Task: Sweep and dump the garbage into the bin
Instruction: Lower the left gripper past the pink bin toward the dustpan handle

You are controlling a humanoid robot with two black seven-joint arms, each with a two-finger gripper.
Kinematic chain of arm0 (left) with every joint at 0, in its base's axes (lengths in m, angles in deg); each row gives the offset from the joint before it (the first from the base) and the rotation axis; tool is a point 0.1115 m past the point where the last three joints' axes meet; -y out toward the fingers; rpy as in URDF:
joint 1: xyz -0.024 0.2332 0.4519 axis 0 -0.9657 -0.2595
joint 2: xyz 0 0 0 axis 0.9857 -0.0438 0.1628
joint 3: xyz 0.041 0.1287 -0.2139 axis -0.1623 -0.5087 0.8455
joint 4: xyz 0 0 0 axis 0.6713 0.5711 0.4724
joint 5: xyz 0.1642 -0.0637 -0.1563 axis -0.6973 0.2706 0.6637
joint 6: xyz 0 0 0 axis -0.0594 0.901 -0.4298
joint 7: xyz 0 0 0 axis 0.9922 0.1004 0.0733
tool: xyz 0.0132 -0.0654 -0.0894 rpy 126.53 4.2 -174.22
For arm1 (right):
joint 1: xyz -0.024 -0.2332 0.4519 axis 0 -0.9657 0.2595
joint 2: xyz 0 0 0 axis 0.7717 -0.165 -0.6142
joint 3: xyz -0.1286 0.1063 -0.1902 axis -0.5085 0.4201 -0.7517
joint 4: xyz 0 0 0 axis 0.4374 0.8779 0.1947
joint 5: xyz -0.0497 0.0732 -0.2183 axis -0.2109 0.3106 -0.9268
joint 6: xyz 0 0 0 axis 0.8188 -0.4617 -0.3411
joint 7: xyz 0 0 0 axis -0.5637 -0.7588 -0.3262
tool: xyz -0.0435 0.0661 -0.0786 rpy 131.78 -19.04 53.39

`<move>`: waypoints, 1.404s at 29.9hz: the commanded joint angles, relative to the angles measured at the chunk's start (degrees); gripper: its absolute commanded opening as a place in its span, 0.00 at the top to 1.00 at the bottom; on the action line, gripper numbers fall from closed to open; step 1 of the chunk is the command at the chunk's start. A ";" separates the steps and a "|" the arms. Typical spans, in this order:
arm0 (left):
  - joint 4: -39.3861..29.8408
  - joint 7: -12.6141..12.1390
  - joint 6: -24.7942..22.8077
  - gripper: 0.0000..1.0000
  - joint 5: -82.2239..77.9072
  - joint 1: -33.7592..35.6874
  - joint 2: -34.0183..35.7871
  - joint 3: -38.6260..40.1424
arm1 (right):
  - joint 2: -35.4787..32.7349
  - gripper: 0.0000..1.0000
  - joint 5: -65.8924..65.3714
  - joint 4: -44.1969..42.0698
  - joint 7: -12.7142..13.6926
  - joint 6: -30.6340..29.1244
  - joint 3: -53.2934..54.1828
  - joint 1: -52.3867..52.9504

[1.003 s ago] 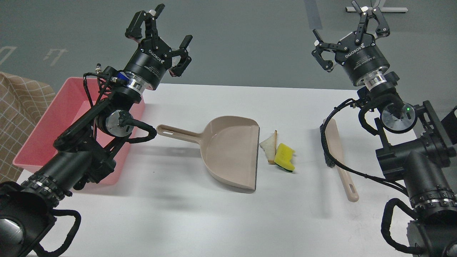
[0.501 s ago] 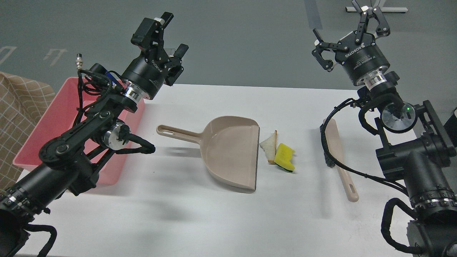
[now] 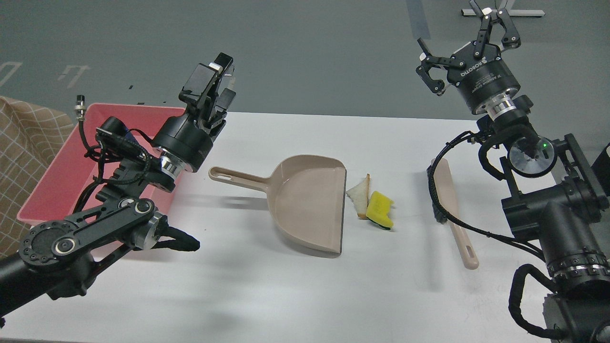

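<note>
1. Landmark: beige dustpan (image 3: 305, 202), flat on the white table (image 3: 267, 295), open lip facing the garbage.
2. Garbage: bread slice (image 3: 360, 194) just beside the lip; yellow sponge (image 3: 380, 209) touching the slice on its far side from the pan. Neither is in the pan.
3. Pink bin (image 3: 62, 176) sits beyond the pan's handle end, well apart.
4. Beige brush (image 3: 455, 214) lies past the garbage, opposite the pan, untouched.
5. Left gripper (image 3: 212, 83) hangs above the pan handle's tip, seen edge-on; finger gap cannot be told; holds nothing.
6. Right gripper (image 3: 469, 40) is raised beyond the brush, fingers spread wide, empty.
7. Risks (judgement): the unheld pan may slide when swept against; the light slice may ride over the lip or skid sideways; the sponge may roll past.
</note>
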 commanded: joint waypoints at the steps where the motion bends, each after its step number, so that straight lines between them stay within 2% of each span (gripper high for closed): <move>1: -2.65 -0.01 1.27 0.02 -3.53 -4.05 3.80 -0.03 | 0.00 0.00 0.00 0.05 0.00 0.00 -0.02 0.03; 6: -4.24 0.08 3.62 0.02 -5.65 -8.01 5.04 -0.12 | 0.00 0.00 0.00 0.05 0.00 0.00 -0.02 0.04; 24: -4.33 0.17 3.62 0.02 -13.83 -19.88 3.11 -0.12 | 0.00 0.00 0.00 -0.04 0.00 0.00 -0.11 -0.05; 33: -2.58 0.08 3.62 0.03 -13.83 -20.67 -0.84 -0.47 | 0.00 0.00 0.00 -0.04 0.00 0.00 -0.11 0.04; 42: 4.72 0.08 3.62 0.03 -13.74 -20.76 -7.17 -0.73 | 0.00 0.00 0.00 -0.04 0.00 0.00 -0.11 0.04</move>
